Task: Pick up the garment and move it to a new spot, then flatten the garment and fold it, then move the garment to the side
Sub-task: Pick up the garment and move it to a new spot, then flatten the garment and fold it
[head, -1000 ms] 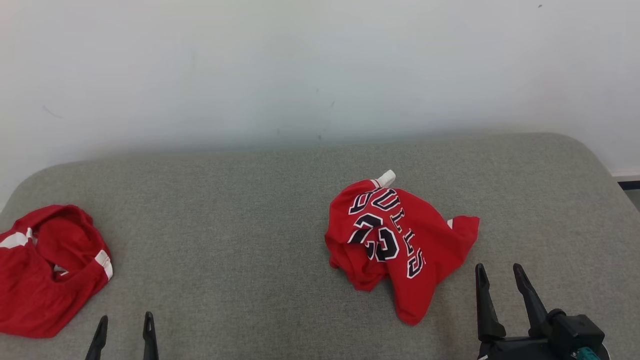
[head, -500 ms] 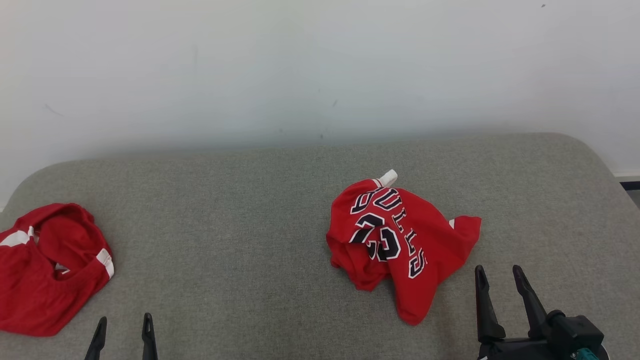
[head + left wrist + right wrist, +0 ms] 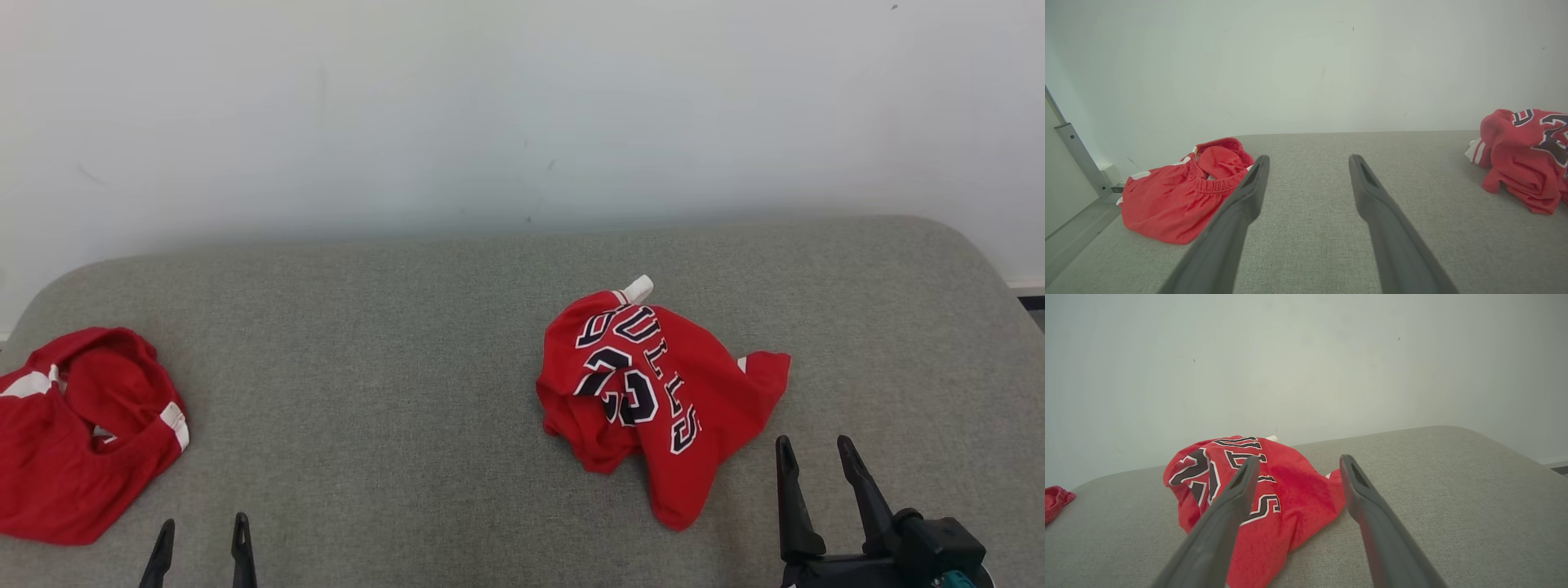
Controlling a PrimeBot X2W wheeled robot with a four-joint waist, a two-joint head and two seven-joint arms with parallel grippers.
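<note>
Both grippers are empty. The left gripper (image 3: 203, 523) sits at the near left with its 2 fingers spread wide and nothing between them. The right gripper (image 3: 815, 445), at the near right, is just as wide open, its fingers pointing toward the far side.

The jersey (image 3: 653, 392) lies crumpled on the grey cushion (image 3: 392, 343), right of centre. Its near tip is just left of the right gripper and not touching it. A 2nd red piece, the shorts (image 3: 82, 433), lies bunched at the left edge, near the left gripper but apart from it.

I judge step 1, the pick-up, as not yet begun, since no cloth is lifted. The task does not say which piece is meant. I take it to be the jersey, because it sits closest to the right gripper.

The next move calls for the right gripper to go forward and left, then down onto a raised fold. It should close on enough cloth to lift the whole bundle clear of the cushion.
</note>
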